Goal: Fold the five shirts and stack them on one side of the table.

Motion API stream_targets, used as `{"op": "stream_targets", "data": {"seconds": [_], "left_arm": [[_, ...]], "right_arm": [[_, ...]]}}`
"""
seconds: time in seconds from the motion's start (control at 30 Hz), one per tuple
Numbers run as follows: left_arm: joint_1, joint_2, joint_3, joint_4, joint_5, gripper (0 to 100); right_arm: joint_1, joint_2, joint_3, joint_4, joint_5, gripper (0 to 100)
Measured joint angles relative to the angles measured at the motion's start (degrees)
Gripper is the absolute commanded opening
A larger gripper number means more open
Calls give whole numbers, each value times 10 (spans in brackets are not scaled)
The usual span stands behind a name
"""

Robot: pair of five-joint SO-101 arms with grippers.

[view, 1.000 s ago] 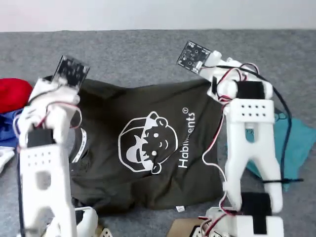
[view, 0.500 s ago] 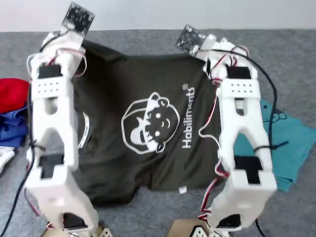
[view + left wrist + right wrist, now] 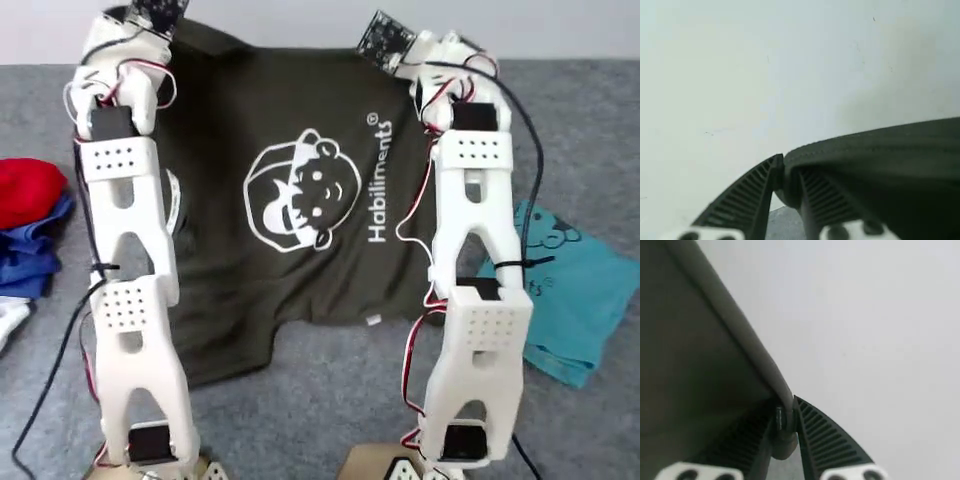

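My left claw [image 3: 784, 175] and right claw [image 3: 786, 425] clamp the dark shirt [image 3: 300, 120]. Thin edge bites, seemingly; tugging could slip one.

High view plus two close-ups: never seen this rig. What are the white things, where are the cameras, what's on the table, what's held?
The white things are two robot arms, left arm and right arm, each ending in a two-finger gripper. The wide picture comes from a fixed camera looking down over the grey table. The close-ups come from cameras on the wrists. The left gripper and the right gripper are each shut on an edge of the dark shirt, holding its far end up; its near end lies on the table. A teal shirt lies beside the right arm, red cloth and blue cloth beside the left.
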Motion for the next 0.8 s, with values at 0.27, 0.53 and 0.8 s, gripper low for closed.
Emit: {"op": "stream_targets", "data": {"seconds": [0.27, 0.53, 0.8], "left_arm": [[0, 13, -73, 149, 0, 6], [0, 12, -139, 481, -34, 6], [-11, -33, -66, 535, -60, 5]], "right_arm": [[0, 4, -20, 98, 0, 11], [-4, 4, -20, 354, 0, 11], [-15, -27, -23, 535, -1, 11]]}}
